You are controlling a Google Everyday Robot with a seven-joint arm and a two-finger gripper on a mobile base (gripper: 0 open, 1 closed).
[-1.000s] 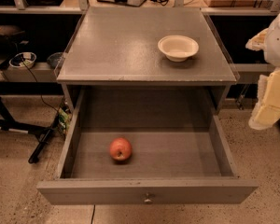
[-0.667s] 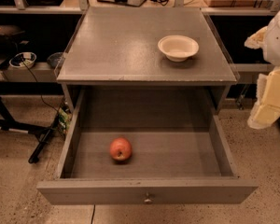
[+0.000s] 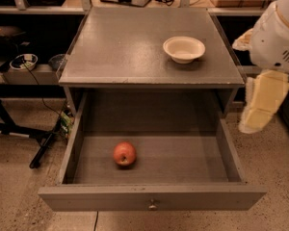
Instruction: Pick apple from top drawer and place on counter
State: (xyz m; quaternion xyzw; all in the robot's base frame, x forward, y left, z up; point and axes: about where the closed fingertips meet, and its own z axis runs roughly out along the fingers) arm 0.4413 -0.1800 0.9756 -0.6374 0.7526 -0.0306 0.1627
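The apple [image 3: 124,154], small and red-orange, lies on the floor of the top drawer [image 3: 154,198], left of its middle. That drawer is pulled fully out, with its plain front panel and small metal knob nearest the camera. Above it is the counter [image 3: 120,47], the flat grey top of the cabinet. My gripper [image 3: 262,102] hangs pale yellow at the right edge of the view, below the white arm housing. It is outside the drawer, above its right wall, and well to the right of the apple. Nothing is seen in it.
A white bowl [image 3: 184,48] stands on the counter's right front part. Left of the cabinet, a low shelf holds cables and small dishes [image 3: 24,61], and a dark stand leg [image 3: 43,148] lies on the speckled floor. Desks with cables run along the back.
The gripper and arm have shifted slightly left, toward the drawer's right side. The apple, bowl and drawer have not moved.
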